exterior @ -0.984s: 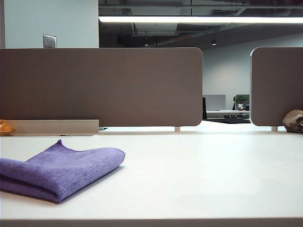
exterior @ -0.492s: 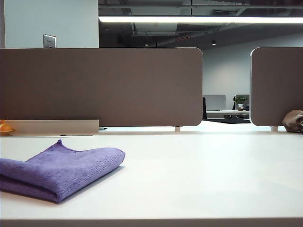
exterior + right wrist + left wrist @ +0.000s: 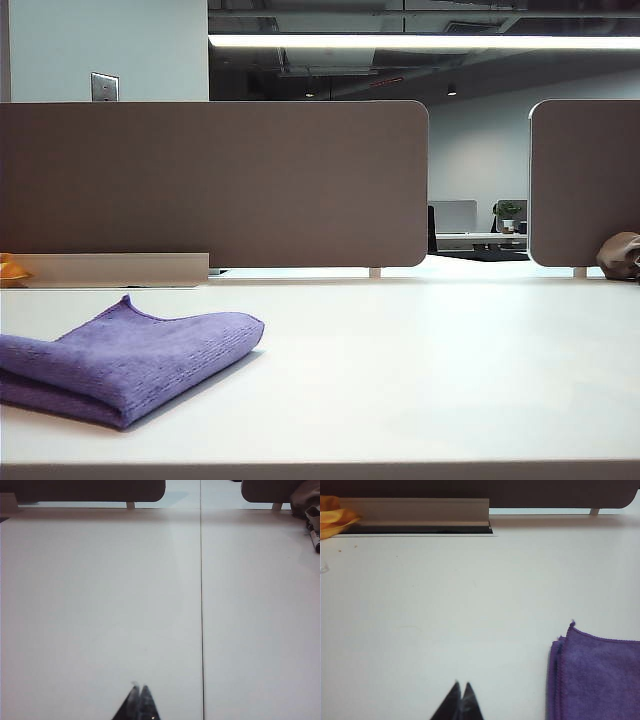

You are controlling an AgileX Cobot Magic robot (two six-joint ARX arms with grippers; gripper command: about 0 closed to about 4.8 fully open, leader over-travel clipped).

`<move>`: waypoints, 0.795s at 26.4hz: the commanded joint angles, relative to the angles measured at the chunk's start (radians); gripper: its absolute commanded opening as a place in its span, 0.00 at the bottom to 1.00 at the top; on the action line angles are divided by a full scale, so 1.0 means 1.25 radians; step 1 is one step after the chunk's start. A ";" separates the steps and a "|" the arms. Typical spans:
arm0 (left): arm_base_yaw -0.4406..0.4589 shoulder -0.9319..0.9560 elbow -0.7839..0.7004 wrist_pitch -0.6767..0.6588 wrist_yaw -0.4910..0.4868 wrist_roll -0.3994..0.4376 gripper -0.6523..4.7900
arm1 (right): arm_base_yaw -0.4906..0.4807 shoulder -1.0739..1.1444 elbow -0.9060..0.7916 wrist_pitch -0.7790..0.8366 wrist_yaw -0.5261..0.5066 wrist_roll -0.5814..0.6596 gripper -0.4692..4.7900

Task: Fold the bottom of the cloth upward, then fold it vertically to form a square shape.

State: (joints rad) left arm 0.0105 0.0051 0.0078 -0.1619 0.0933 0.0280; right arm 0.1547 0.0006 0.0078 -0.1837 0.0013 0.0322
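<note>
The cloth (image 3: 125, 362) lies folded into stacked layers on the white table (image 3: 420, 370), at about 8 o'clock in the exterior view, touching nothing else. The left gripper (image 3: 460, 704) hangs over bare tabletop just beside the cloth's hemmed edge, jaws clenched together on nothing. The right gripper (image 3: 139, 703) hangs over bare tabletop too, fingertips pressed together, empty. A brown lumpy object (image 3: 621, 255) sits at 3 o'clock, by the grey divider panels (image 3: 215, 185).

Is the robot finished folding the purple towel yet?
It looks finished. The cloth lies folded in layers on the table. Nothing is in hand: the left gripper beside the cloth and the right gripper over bare table are both shut and empty. Nothing seems left.
</note>
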 commanded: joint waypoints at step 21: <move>0.037 0.000 0.000 0.002 -0.002 -0.001 0.12 | -0.127 0.001 -0.005 0.004 -0.002 0.001 0.09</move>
State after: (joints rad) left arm 0.0559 0.0048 0.0078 -0.1684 0.0895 0.0269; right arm -0.0032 0.0010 0.0078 -0.1844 -0.0010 0.0322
